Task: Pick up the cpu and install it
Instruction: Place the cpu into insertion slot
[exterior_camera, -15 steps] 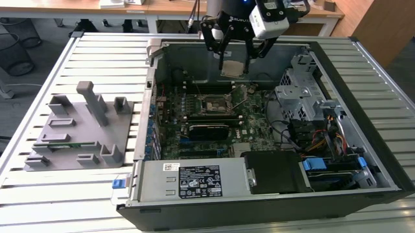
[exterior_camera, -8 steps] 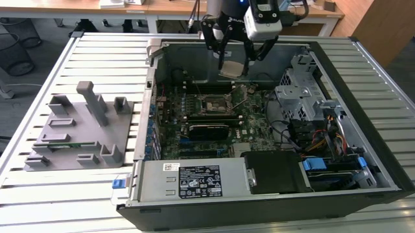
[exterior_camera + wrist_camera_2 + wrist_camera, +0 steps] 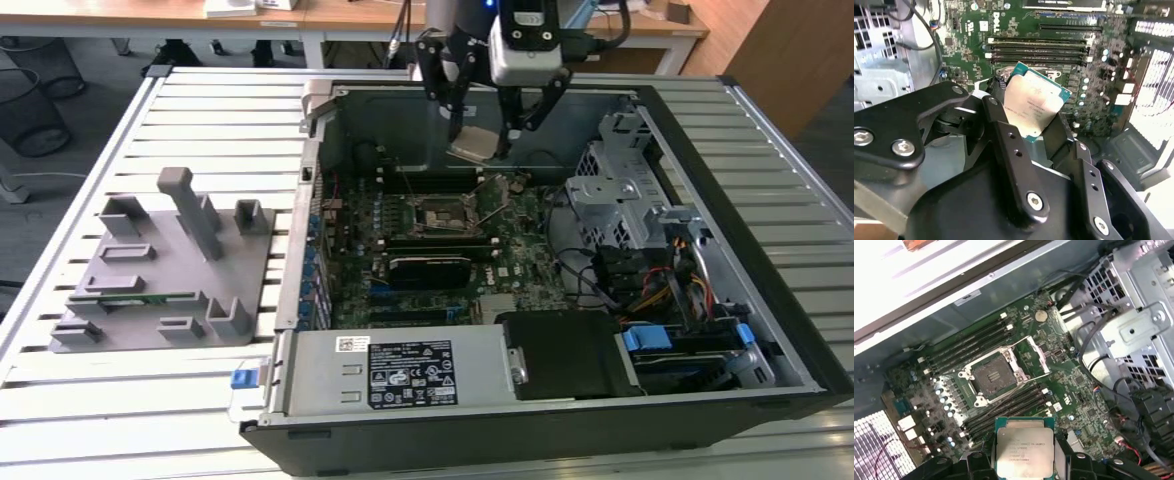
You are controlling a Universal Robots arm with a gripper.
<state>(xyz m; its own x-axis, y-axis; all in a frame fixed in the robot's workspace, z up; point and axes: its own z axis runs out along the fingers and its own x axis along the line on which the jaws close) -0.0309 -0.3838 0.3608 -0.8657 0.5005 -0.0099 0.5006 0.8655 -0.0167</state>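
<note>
The cpu, a flat square chip with a silver-grey top, hangs tilted above the back of the open computer case, with my gripper shut on its edges. In the second wrist view the cpu sits between the black fingers of the gripper. In the first wrist view the cpu is held by the gripper above the green motherboard. The socket stands open, its frame and lever raised. In the exterior view the socket lies below and in front of the cpu.
A grey fixture plate with a green memory stick lies on the slatted table at the exterior view's left. Inside the case are a metal drive cage, loose cables, a power supply and black memory slots.
</note>
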